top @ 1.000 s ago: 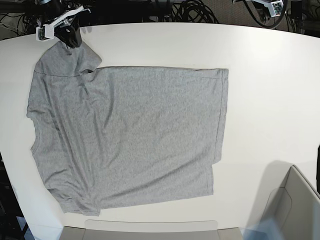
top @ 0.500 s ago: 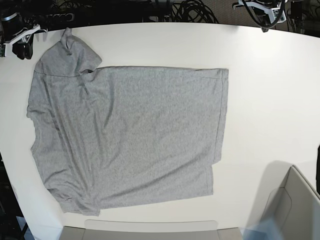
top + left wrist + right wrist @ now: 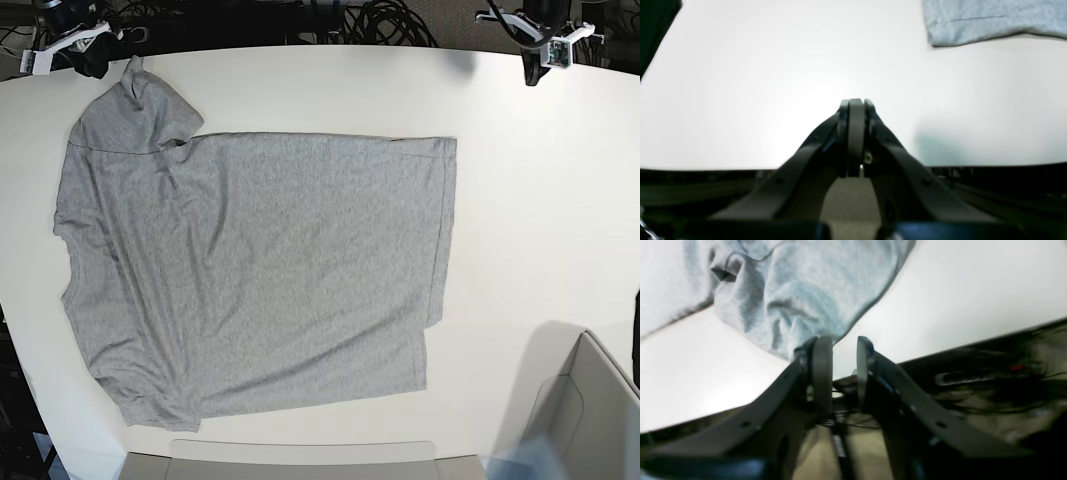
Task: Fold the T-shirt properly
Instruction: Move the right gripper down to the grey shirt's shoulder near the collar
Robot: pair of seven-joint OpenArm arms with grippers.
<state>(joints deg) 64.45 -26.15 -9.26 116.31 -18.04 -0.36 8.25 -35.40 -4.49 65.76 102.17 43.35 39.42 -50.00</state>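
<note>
T-shirt (image 3: pixel 250 280) lies flat on the white counter (image 3: pixel 540 200), printed side hidden, collar toward the base view's left, hem toward its right, so its long axis runs left-right. 1 second ago our right pincer (image 3: pixel 839 350) was pinching the top-left sleeve; now it's slightly spread, empty, backed off. Left pincer (image 3: pixel 856 110) is pressed together, idle. We reckon folding comes next.
</note>
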